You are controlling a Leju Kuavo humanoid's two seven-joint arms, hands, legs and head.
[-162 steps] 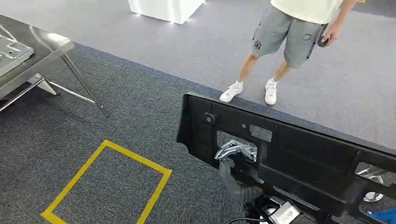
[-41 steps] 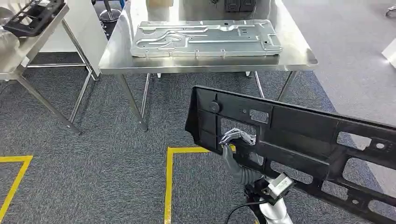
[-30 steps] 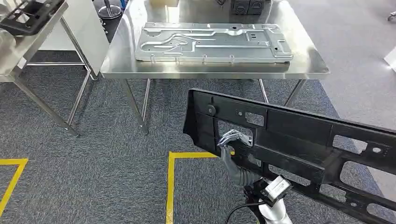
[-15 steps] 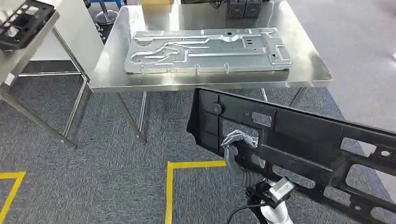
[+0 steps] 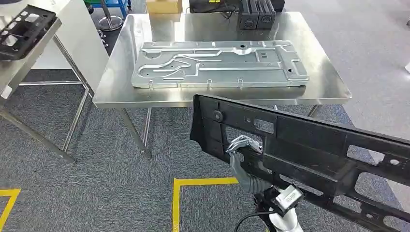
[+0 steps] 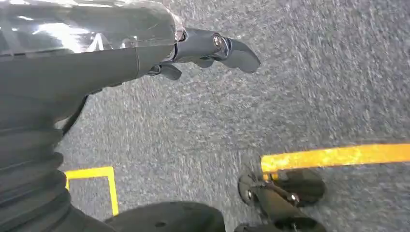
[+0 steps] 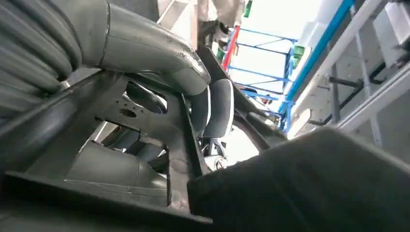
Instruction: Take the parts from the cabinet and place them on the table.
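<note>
1. Right hand [image 5: 243, 145] hooked through a rectangular cutout in long black plastic panel [image 5: 309, 154]; fingers wrapped over cutout edge, gripping it.
2. In right wrist view, thumb [image 7: 220, 108] pressed against a rib of the panel, fingers curled round the frame.
3. Panel held up off the floor, tilted, near end by the table's front edge, far end running down twd bottom right of head view.
4. Steel table [image 5: 116, 82] just ahead of panel; flat silver sheet-metal part [image 5: 220, 63] lying on it, approx centred.
5. At table's far edge: cardboard box [image 5: 164, 6], black boxes [image 5: 260, 13].
6. Left hand [image 6: 208, 48] hanging over grey carpet, holding nothing, fingers apart & lightly bent.
7. Second table at left w/ black grid-like part [image 5: 24, 29] on top.
8. Yellow floor tape [image 5: 176, 203] on carpet below panel.
</note>
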